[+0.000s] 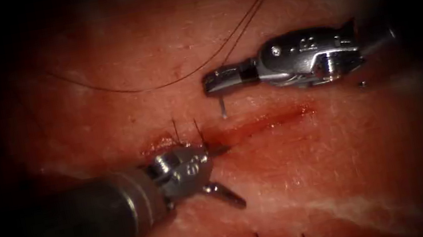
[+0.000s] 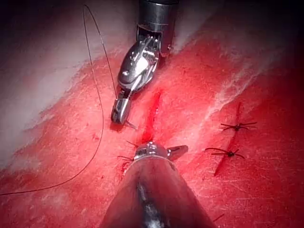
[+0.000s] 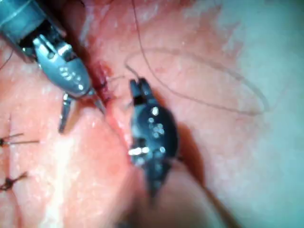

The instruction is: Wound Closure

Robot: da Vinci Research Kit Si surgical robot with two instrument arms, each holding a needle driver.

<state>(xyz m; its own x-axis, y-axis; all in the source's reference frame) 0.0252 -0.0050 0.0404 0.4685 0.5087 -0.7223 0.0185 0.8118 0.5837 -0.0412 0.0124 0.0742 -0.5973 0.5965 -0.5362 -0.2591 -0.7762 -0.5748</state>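
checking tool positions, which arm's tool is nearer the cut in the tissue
Left. The left tool has its open jaws at the cut, one tip on its left end. The right tool, holding the needle, sits above the cut.

Right tool [image 3: 137, 90] beside the cut [image 3: 107, 90], left tool [image 3: 80, 107] fingers apart, thread [image 3: 199, 99] looping over tissue [image 3: 247, 166]

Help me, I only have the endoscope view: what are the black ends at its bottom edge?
Observer: Left wrist view shows two knotted black thread stitches closing a second red cut.
Operator: The needle?
Observer: There, the shut right gripper holds the thin curved silver needle, its short exposed end seemingly clear of the pink tissue.
Operator: Left gripper?
Observer: Right wrist view: left gripper open, empty, one jaw beside the open cut.
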